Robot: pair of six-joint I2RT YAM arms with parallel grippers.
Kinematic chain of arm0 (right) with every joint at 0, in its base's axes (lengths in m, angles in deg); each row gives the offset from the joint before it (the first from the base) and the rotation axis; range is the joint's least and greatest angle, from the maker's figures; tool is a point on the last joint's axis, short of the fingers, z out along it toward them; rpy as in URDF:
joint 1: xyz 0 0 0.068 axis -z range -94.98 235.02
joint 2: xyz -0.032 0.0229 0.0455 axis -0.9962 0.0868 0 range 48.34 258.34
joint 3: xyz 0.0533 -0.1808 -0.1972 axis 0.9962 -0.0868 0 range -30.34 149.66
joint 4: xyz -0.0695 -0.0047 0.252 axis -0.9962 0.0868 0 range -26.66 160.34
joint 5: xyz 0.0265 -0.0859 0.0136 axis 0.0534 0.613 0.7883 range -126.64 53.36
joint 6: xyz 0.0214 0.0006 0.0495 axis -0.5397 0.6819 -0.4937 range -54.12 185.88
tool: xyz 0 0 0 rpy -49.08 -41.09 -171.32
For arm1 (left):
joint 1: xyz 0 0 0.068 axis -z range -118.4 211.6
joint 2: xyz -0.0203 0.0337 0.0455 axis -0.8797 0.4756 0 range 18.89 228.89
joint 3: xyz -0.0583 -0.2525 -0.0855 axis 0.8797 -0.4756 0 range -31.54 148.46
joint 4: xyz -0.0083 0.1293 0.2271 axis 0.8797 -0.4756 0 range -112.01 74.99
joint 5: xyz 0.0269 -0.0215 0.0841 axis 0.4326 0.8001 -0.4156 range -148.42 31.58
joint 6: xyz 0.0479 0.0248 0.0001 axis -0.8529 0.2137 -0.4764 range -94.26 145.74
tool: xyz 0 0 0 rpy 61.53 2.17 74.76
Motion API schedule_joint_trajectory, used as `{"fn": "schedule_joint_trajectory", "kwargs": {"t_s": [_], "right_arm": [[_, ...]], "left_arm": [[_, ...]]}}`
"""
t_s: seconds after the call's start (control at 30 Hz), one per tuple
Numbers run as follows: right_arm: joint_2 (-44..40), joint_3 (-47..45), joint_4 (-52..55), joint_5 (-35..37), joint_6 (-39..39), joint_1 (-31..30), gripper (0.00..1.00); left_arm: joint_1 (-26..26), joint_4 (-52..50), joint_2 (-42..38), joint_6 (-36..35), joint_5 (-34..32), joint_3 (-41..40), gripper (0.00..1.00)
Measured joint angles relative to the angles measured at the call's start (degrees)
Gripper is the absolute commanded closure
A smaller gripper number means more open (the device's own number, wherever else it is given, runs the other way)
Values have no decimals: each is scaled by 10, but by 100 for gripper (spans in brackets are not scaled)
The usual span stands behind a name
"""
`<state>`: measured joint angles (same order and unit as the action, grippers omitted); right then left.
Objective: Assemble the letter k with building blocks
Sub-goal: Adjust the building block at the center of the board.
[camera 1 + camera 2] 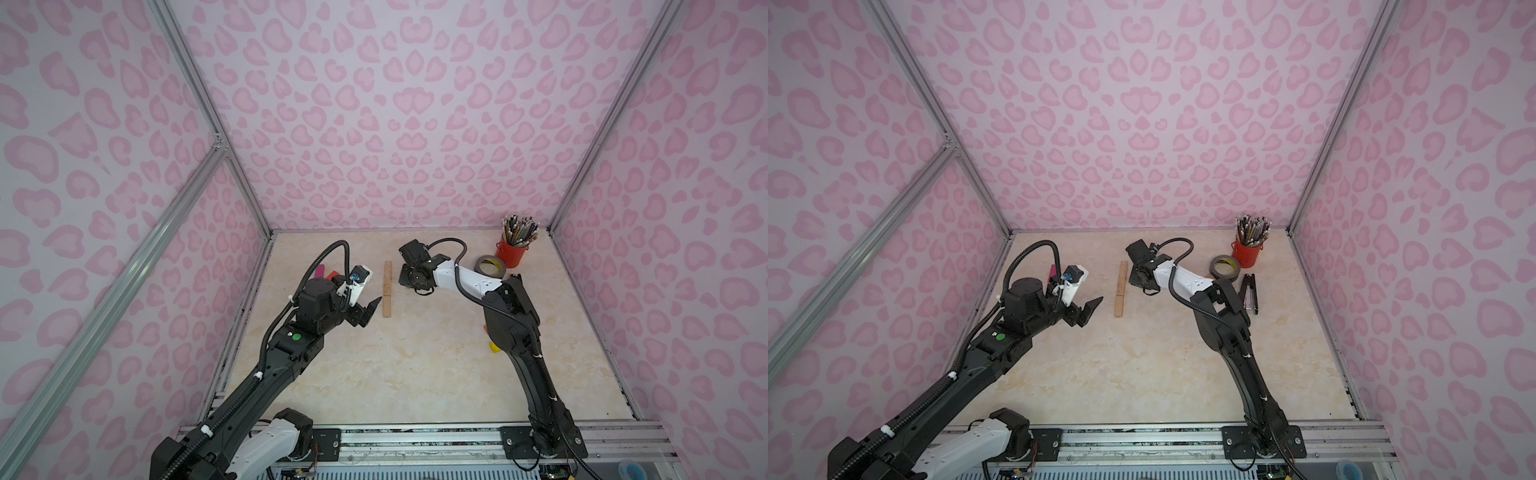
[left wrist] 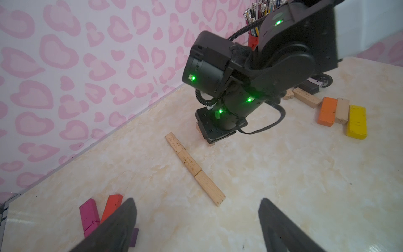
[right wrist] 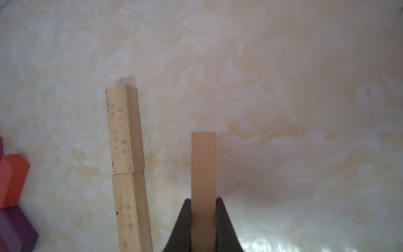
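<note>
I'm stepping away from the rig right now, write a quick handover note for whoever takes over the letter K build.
Left gripper: open, empty, hovering beside the near end of the stem.
Right gripper: shut on a plain wood block, held beside the stem's far half, parallel, not touching it.
Done: stem of three plain blocks laid end to end.
Left to do: both diagonals of the K; the held block is not yet placed.
Spares: magenta block, red block, purple block near the left arm; orange block, yellow block, plain blocks near the right arm.
</note>
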<state>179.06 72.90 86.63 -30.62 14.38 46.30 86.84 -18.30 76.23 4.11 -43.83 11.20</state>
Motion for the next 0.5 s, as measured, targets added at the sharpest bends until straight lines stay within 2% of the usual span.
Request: {"fn": "schedule_joint_trajectory", "kwargs": {"t_s": [0.17, 0.27, 0.37, 0.5], "right_arm": [[-55, -172, -183, -48, -81, 26, 83], [-54, -202, -251, -71, -115, 38, 77], [-53, -224, -296, -94, -143, 41, 65], [-81, -264, -318, -97, -161, 42, 56]], "left_arm": [[-1, 0, 3, 0, 0, 0, 11], [-2, 0, 6, 0, 0, 0, 11], [-2, 0, 7, 0, 0, 0, 11], [-2, 2, 12, 9, 0, 0, 13]]}}
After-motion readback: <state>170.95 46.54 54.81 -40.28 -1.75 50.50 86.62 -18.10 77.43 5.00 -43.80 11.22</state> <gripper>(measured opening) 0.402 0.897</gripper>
